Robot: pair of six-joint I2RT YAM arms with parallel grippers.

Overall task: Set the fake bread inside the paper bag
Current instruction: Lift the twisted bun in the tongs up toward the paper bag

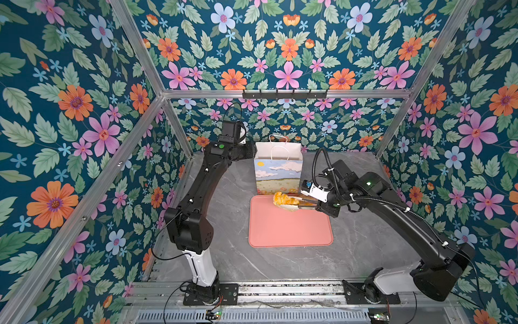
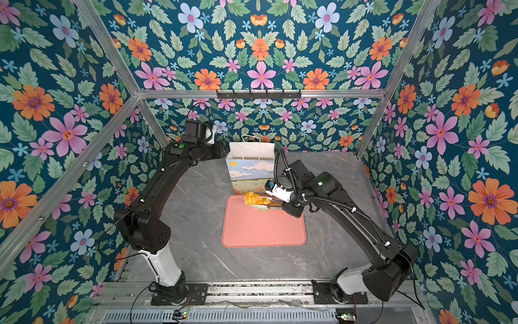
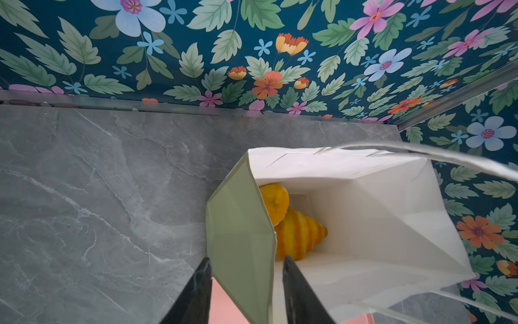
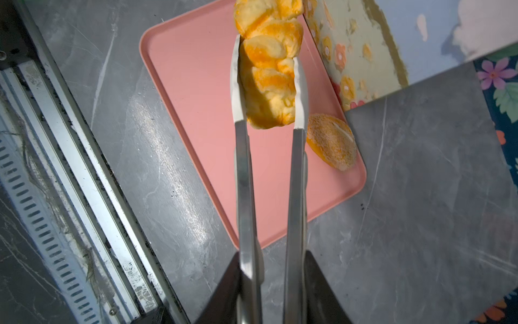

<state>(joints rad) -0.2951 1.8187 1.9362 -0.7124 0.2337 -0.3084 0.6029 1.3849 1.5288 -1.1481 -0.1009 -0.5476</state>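
Note:
The paper bag [image 1: 277,174] [image 2: 249,174] stands upright behind the pink tray. My left gripper [image 1: 252,153] [image 3: 246,261] is at its left rim, open, with the bag's green side wall [image 3: 238,224] between the jaws. Inside the bag lie a ridged croissant [image 3: 298,235] and another golden piece [image 3: 274,200]. My right gripper [image 1: 311,203] [image 4: 269,252] is shut on metal tongs [image 4: 297,168]. The tongs pinch a lattice-topped pastry [image 4: 269,70] [image 1: 283,199] [image 2: 256,199], held above the tray's far edge just in front of the bag. A sesame roll [image 4: 330,141] lies on the tray.
The pink tray [image 1: 288,227] [image 2: 263,227] [image 4: 196,98] lies mid-table on the grey marble top [image 1: 364,238]. Flowered walls enclose the table on three sides. The bag's cord handle [image 3: 448,157] arches over its mouth. A metal rail [image 1: 280,291] runs along the front edge.

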